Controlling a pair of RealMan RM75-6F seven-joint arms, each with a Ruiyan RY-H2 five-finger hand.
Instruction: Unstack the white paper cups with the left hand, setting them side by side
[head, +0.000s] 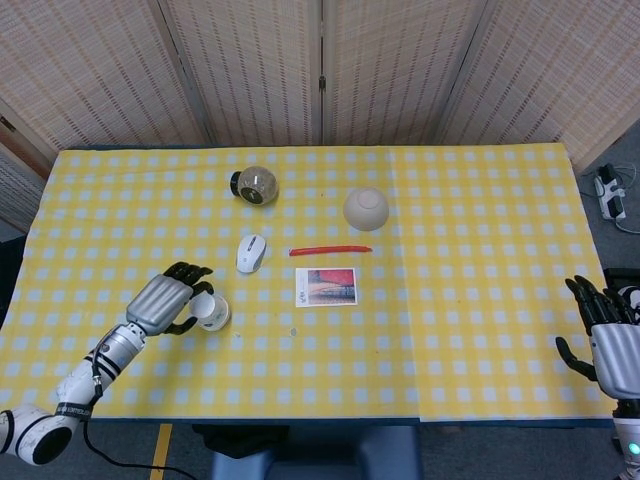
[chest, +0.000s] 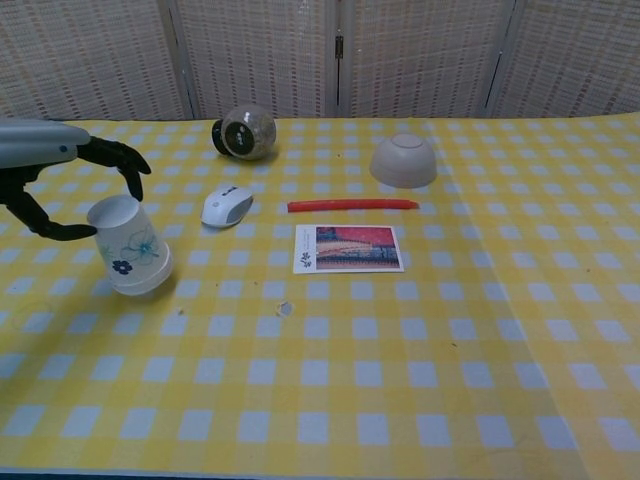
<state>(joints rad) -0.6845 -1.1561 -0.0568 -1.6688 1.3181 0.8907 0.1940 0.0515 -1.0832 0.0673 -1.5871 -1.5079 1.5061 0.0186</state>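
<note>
The white paper cups (chest: 128, 245) with a blue flower print are stacked mouth-down and tilted at the table's near left, their rim (head: 213, 312) low over the cloth. My left hand (head: 165, 302) grips them around the upturned base, with fingers (chest: 112, 160) curled over the far side and the thumb on the near side. In the chest view only the dark fingers and part of the grey back of that hand (chest: 40, 145) show. My right hand (head: 605, 345) hangs off the table's right edge with its fingers spread and nothing in it; the chest view does not show it.
A white mouse (chest: 226, 206), a red strip (chest: 352, 205) and a picture card (chest: 349, 248) lie near the middle. A round jar on its side (chest: 246, 132) and an upturned beige bowl (chest: 404, 160) sit further back. The yellow checked cloth (chest: 400, 360) covers the table.
</note>
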